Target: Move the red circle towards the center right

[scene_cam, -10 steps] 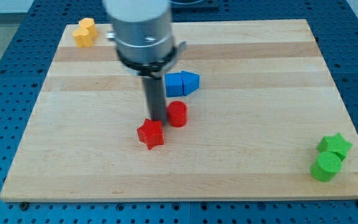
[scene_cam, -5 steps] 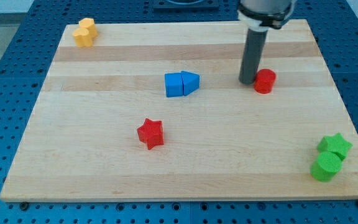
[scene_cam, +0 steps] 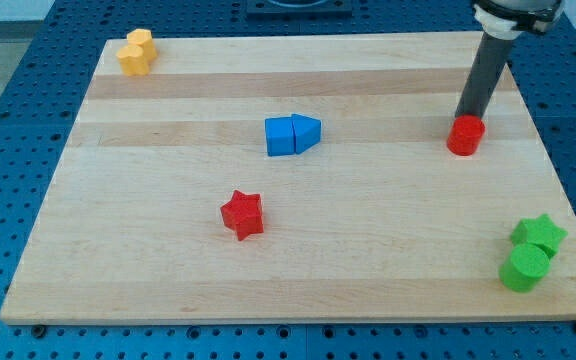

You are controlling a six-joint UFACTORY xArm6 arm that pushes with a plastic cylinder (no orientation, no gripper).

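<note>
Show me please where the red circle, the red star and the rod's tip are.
red circle (scene_cam: 465, 137): camera view, middle of its front side.
red star (scene_cam: 242, 213): camera view, centre of its top face.
my tip (scene_cam: 464, 117): camera view, the rod's very end, just behind the red circle.

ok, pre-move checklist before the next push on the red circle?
1. My tip visible: ok.
2. Tip against the red circle, at its upper edge in the view: ok.
3. Red circle at centre right of the board: ok, slightly above mid-height.
4. Room to the board's right edge: ok.
5. Green star and green circle off the path: ok.
6. Exact contact: cannot tell.
</note>
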